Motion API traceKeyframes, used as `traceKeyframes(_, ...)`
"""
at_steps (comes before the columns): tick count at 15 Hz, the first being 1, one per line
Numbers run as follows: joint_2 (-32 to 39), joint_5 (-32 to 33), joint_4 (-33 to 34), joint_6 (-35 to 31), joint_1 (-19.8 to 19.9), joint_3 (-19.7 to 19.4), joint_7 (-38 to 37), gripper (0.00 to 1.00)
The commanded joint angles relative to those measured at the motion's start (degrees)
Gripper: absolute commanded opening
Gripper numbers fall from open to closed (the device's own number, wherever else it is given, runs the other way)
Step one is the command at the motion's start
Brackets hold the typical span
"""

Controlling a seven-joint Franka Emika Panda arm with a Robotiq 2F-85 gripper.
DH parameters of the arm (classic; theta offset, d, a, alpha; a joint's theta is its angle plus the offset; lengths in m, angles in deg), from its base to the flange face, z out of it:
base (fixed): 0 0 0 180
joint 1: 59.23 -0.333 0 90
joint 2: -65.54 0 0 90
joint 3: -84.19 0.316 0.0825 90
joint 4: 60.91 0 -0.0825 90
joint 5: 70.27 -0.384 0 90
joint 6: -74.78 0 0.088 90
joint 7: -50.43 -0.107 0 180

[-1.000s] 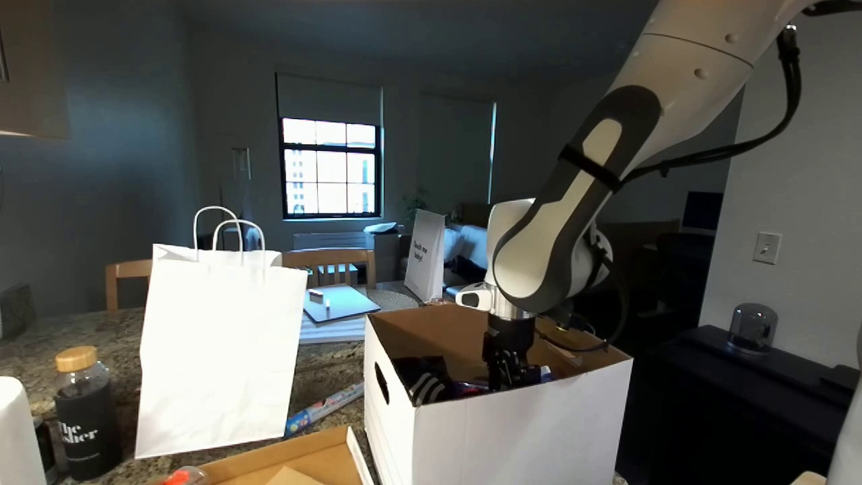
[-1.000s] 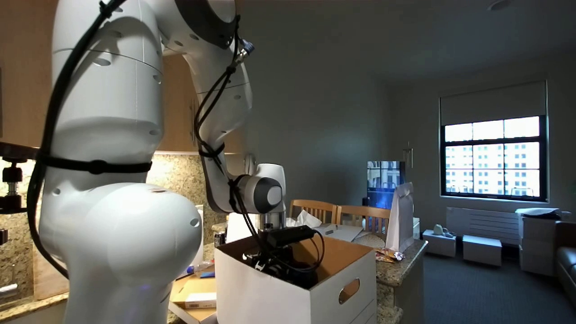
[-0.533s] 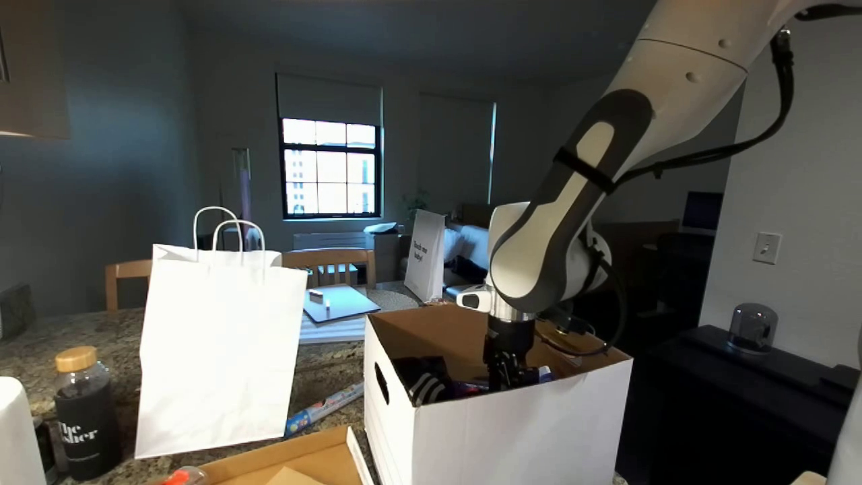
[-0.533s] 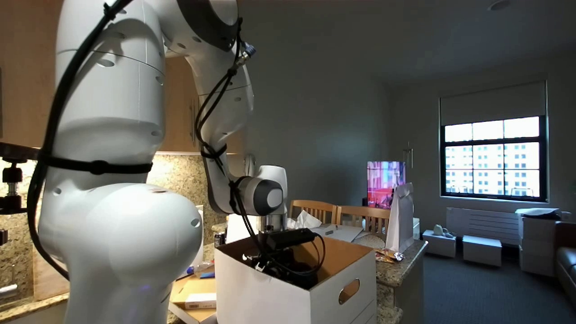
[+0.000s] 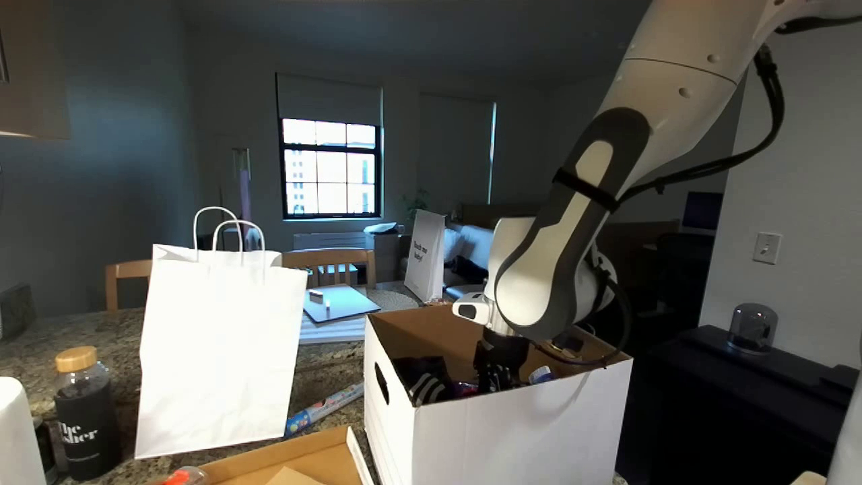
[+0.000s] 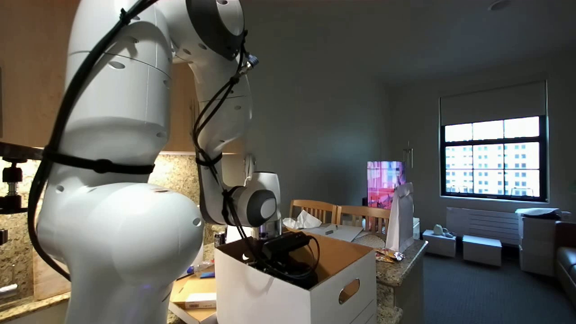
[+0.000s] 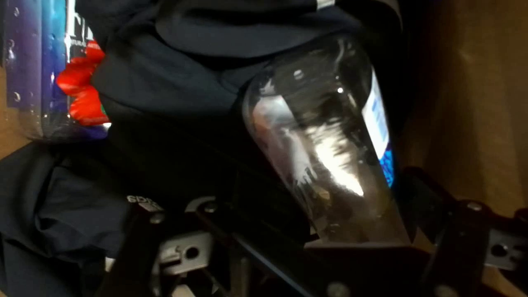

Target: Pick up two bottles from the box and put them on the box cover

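End effector (image 7: pixel 313 206) is down inside the box (image 5: pixel 512 438), with its jaws wide apart, one at each side of a clear bottle (image 7: pixel 324 140); whether they touch it, I cannot tell. Farther left in the wrist view, past dark clothes (image 7: pixel 185 82), is a second bottle (image 7: pixel 41 82) with purple label. I judge the grasp is in hand: next, the jaws should close on the clear bottle, then lift it out toward the box cover (image 5: pixel 326 450), which lies on the table (image 5: pixel 330 370), left of the box in both exterior views.
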Motion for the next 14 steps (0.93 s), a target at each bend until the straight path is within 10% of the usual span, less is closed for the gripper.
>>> traceKeyframes(1, 0.5, -2.0, -2.8, -5.4, 0.0, 2.2, 2.7, 1.00)
traceKeyframes(14, 0.4, -7.5, -4.1, -6.2, 1.3, 5.5, 7.3, 1.00)
